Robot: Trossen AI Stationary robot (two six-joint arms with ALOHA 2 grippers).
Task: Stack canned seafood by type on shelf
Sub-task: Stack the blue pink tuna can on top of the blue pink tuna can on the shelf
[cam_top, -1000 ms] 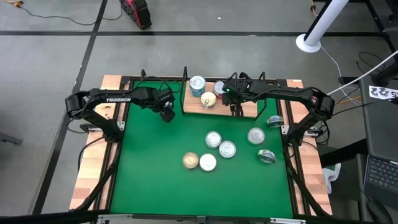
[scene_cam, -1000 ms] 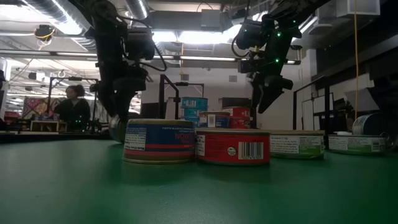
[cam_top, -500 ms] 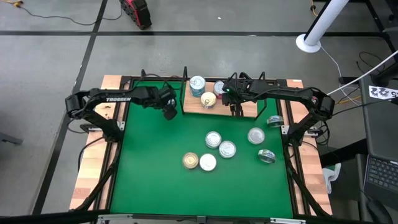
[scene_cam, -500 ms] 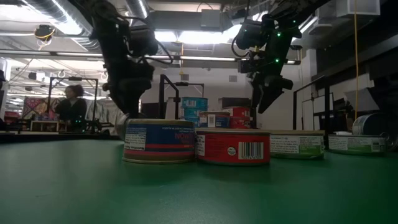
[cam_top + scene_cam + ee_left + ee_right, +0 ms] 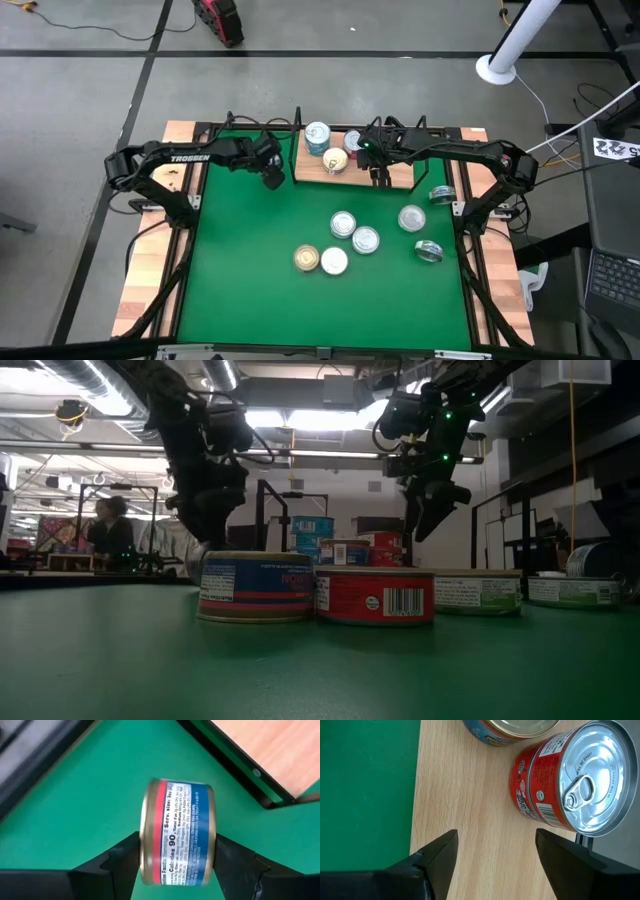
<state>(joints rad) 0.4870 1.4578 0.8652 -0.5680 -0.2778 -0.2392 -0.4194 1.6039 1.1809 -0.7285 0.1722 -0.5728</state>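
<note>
The left gripper point(image 5: 170, 855) pinches a blue-and-red tin point(image 5: 177, 839) beside the shelf point(image 5: 400, 175), jaws clamped; next, set it on matching tins. The right gripper point(image 5: 495, 852) hovers there, jaws spread.

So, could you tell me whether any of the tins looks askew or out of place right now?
Yes: two tins near the mat's right edge lie on their sides, their labels showing, unlike the flat ones. The left tool holds a blue-and-red tin sideways.

Both arms point(image 5: 180, 160) are matte black, built of slim jointed links. The left arm carries white TROSSEN lettering point(image 5: 190, 160). Green indicator lights point(image 5: 437, 457) glow on the right arm's wrist. Fingers point(image 5: 120, 862) are black, wedge-shaped, angular.
</note>
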